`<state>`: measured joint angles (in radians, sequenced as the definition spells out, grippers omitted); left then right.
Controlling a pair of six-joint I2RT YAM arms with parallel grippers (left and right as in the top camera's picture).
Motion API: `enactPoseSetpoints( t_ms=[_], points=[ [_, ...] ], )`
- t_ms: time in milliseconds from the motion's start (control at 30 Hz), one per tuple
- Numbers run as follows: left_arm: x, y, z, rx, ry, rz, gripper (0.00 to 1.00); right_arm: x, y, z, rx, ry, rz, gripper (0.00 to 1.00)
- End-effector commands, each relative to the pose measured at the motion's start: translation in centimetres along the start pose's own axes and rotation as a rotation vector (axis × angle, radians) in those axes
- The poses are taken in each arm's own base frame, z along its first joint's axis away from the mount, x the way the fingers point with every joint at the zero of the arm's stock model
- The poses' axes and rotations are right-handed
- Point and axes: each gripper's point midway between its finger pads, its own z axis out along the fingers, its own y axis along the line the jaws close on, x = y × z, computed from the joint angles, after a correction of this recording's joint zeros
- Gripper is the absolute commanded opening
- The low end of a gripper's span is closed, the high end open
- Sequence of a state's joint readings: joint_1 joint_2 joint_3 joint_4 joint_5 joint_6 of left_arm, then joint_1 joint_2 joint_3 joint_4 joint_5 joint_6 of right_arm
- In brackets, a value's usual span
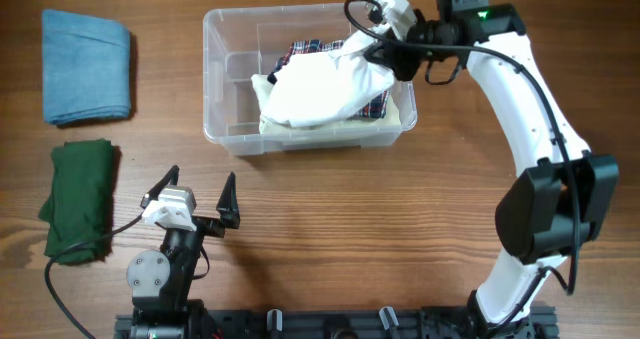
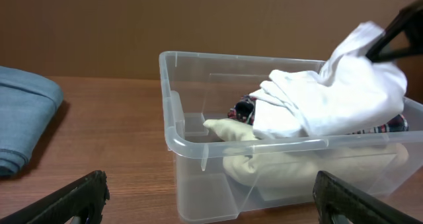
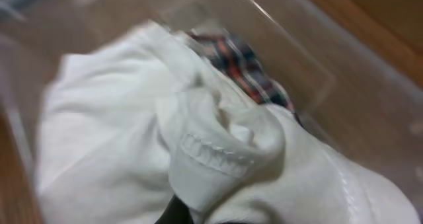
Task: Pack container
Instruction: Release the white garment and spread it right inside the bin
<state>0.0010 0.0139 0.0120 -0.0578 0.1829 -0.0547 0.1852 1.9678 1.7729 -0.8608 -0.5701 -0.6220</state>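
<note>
The container (image 1: 228, 89) was seen standing on the table. Inside it, a white garment (image 1: 320, 84) was draped over a plaid cloth (image 1: 300, 49) and a cream cloth (image 1: 390, 114). The garment's end by the container's right wall was pinched between the pressed-together fingers of the right gripper (image 1: 378, 51). The left gripper (image 1: 203, 176) was held well apart from the container's near wall, fingers spread, empty. The garment was judged light, soft and limp. A bunched fold was thought the safest hold, as a single layer could slip.

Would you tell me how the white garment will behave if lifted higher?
Probably floppy: the white garment sags in folds where the right fingers pinch it. Likely light, as one pinched edge holds part of it up. It might snag the plaid cloth underneath.
</note>
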Motion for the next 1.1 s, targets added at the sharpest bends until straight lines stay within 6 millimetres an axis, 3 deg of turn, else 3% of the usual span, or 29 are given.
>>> enactPoseSetpoints(
  t_ms=[0,233,333,367,467,500,700,867,967,1067],
  points=[
    [0.3,0.0,0.0,-0.004,0.004,-0.006,1.00,3.3,-3.1,1.1,0.152,0.141,0.156,0.04],
    [0.3,0.0,0.0,-0.004,0.004,-0.006,1.00,6.4,-3.8,0.9,0.244,0.256,0.365,0.07],
    [0.3,0.1,0.0,-0.004,0.004,-0.007,1.00,7.2,-3.1,0.8,0.230,0.290,0.417,0.26],
    [0.3,0.1,0.0,-0.004,0.004,-0.006,1.00,7.5,-2.9,0.7,0.226,0.301,0.437,0.38],
    [0.3,0.1,0.0,-0.004,0.004,-0.006,1.00,8.1,-2.1,0.6,0.210,0.329,0.476,0.55],
    [0.3,0.1,0.0,-0.004,0.004,-0.006,1.00,8.1,-2.0,0.5,0.204,0.330,0.477,0.57],
    [0.3,0.1,0.0,-0.004,0.004,-0.007,1.00,6.4,-1.6,0.2,0.173,0.275,0.468,0.63],
    [0.3,0.1,0.0,-0.004,0.004,-0.007,1.00,2.7,-2.4,-1.4,0.210,0.157,0.444,0.67],
    [0.3,0.0,0.0,-0.004,0.004,-0.007,1.00,0.1,-3.2,-3.0,0.282,0.071,0.410,0.80],
    [0.3,0.1,0.0,-0.004,0.004,-0.006,1.00,-1.3,-3.2,-4.3,0.317,0.023,0.403,0.83]
  ],
)
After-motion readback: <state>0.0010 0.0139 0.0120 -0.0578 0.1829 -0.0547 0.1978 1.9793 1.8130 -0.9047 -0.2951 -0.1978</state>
